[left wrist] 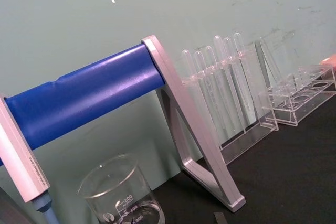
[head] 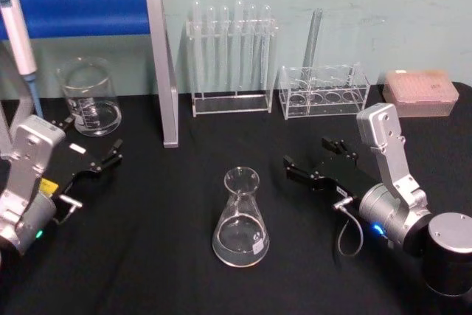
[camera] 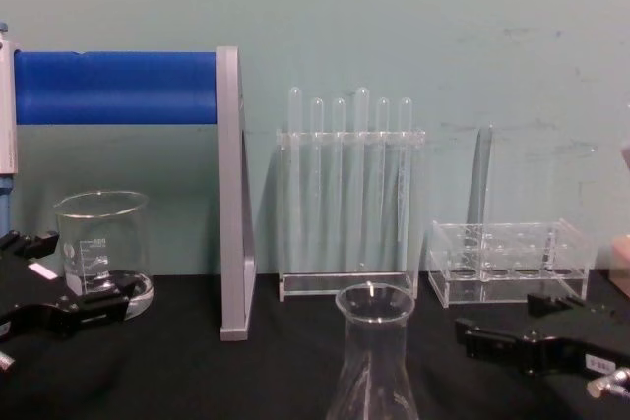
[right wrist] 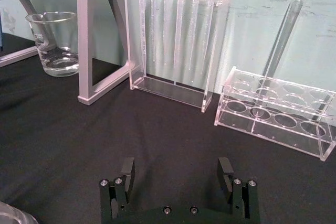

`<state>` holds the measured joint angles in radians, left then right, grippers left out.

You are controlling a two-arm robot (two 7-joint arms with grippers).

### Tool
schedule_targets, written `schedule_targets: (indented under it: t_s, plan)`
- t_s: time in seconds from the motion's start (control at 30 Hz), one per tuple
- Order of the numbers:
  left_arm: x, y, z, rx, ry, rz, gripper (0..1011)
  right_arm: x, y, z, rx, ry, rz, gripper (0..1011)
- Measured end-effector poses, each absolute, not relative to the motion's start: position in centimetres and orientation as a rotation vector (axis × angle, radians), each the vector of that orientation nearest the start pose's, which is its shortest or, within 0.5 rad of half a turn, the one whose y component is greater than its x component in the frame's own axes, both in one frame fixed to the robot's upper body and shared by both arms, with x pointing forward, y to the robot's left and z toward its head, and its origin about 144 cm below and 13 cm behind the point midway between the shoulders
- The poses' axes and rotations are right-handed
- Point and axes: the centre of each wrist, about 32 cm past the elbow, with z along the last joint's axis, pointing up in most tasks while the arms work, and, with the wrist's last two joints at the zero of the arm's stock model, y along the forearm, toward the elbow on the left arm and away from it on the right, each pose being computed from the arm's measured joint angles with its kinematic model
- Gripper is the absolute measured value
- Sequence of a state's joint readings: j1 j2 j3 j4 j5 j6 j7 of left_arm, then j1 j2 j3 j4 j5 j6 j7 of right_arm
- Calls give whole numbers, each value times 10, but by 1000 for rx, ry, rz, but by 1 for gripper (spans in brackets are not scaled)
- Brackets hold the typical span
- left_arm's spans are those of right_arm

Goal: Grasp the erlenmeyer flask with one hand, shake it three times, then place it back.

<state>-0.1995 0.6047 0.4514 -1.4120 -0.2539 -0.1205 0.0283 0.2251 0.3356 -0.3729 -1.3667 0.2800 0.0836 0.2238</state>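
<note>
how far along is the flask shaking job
Whether any shaking has happened can't be told. The erlenmeyer flask stands upright on the black table, gripped by nothing. In hand: nothing. The right gripper sits open just to the flask's right, fingers pointing toward it but apart from it. The left gripper rests open near the beaker. If it is unstarted, grasping, three shakes and setting it back all remain.

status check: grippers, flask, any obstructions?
Right gripper open, right of the erlenmeyer flask, apart from it. Left gripper open, idle near the beaker. Flask upright on table, untouched. Path between looks clear.
</note>
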Motion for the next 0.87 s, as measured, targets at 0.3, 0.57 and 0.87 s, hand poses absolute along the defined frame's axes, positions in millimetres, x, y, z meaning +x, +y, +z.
schedule_targets:
  t_s: [0.3,0.57,0.87]
  plan:
    - [489,310,1140,304,-285,1248,1001,506,-237,1135,-219,46,-1067,1000]
    - [489,310,1140,304,-285,1248,1001,506,-237,1135,-219,46,-1067,1000]
    - [489,310,1140,305,-285,1248,1001,506,-237,1135,-219,46,-1067,1000]
